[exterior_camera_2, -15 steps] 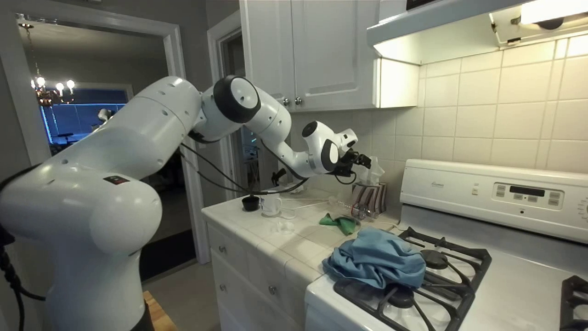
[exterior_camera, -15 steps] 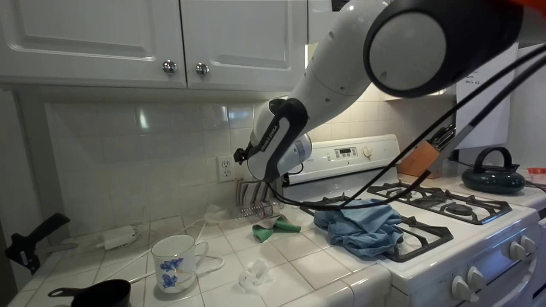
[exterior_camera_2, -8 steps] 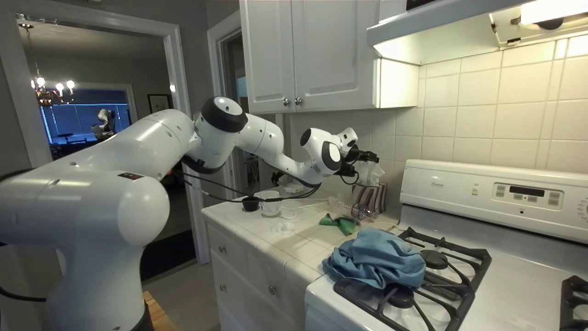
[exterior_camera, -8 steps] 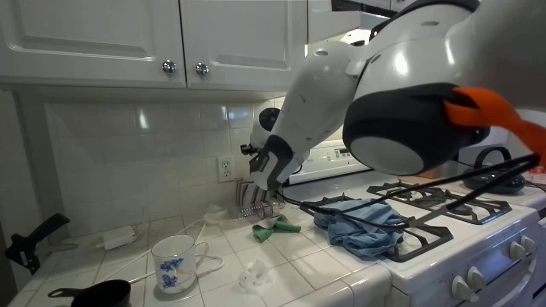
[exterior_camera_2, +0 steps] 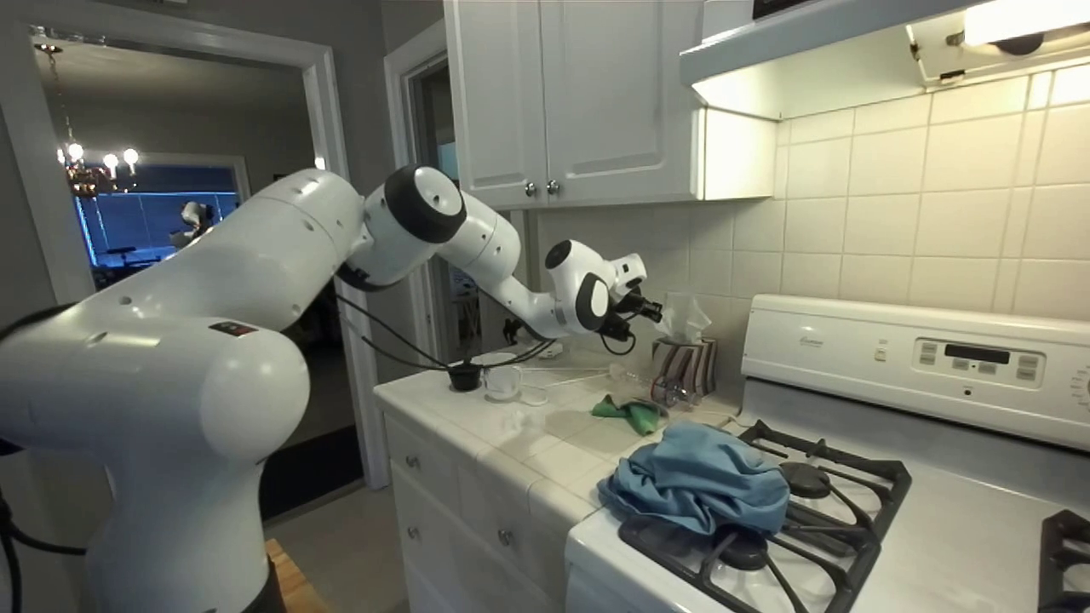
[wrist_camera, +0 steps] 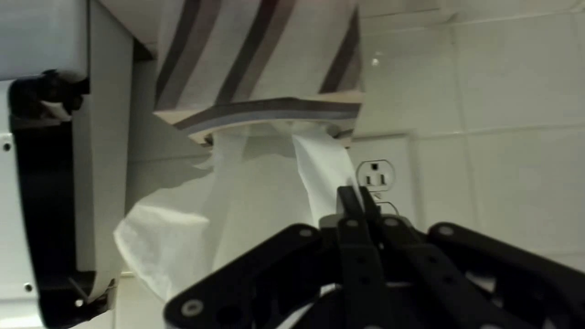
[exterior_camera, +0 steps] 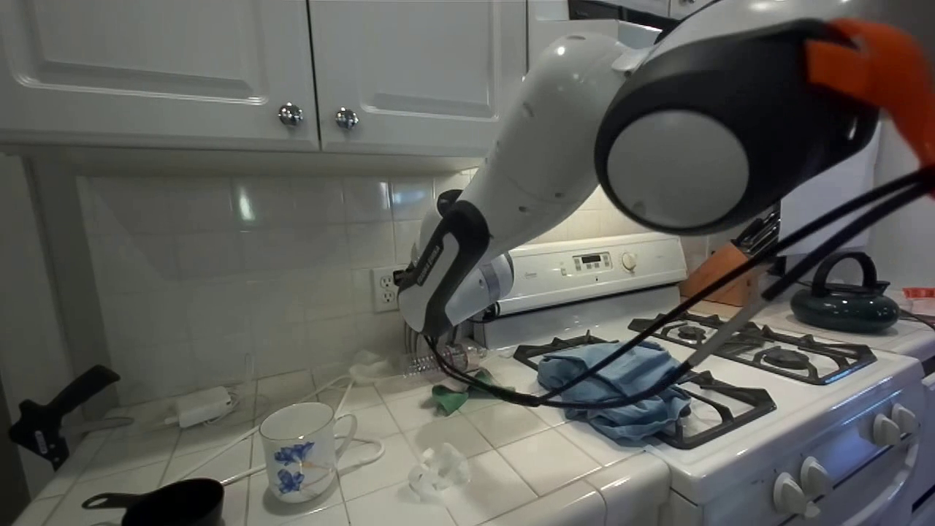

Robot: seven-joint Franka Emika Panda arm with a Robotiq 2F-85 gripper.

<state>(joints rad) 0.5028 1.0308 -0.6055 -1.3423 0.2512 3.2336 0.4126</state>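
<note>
Notably, wrist view alone shows pinch: black two-finger gripper (wrist_camera: 358, 194), jaws together on edge of white paper tissue (wrist_camera: 260, 192), mid-frame, protruding from brown-striped box (wrist_camera: 256, 50), upper centre. Blue-flowered white mug (exterior_camera: 298, 456): floral side only in an exterior view, lower left.

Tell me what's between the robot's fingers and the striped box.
A white tissue: in the wrist view it comes out of the striped box and reaches the closed fingers, its edge apparently pinched there.
</note>
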